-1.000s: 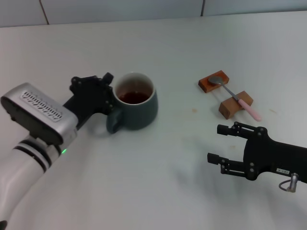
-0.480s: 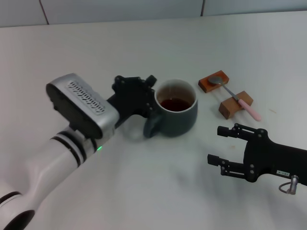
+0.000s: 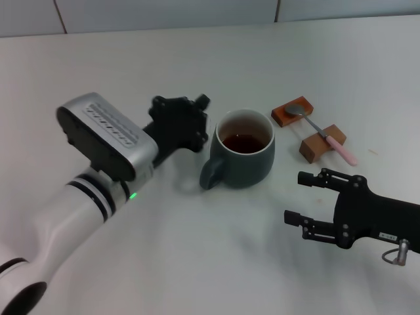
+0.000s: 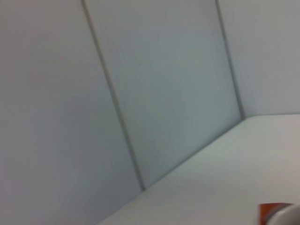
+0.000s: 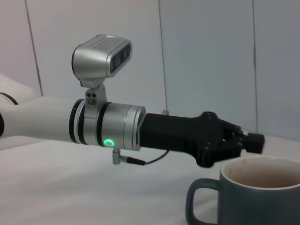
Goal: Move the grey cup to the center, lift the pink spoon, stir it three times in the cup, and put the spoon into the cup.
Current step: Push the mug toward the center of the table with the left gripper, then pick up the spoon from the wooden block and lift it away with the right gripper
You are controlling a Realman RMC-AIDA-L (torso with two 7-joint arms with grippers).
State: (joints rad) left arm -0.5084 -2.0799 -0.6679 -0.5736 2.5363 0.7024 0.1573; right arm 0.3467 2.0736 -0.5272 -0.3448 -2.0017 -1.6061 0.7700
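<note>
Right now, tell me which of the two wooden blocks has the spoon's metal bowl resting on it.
The farther, flatter block, the one nearer the grey cup. The pink spoon lays its bowl on it, while its pink handle crosses the nearer, taller block.

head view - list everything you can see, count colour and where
grey cup: 1, dark blue-grey with white inside, mid table, dark reddish-brown liquid in it, handle toward the robot's left
pink spoon: 1, pink handle with grey metal bowl, lying across the two blocks
wooden blocks: 2, brown, to the cup's right
table: 1, white
left gripper: 1, black, just left of the cup, not touching it
right gripper: 1, black, open, parked near the table's right front
</note>
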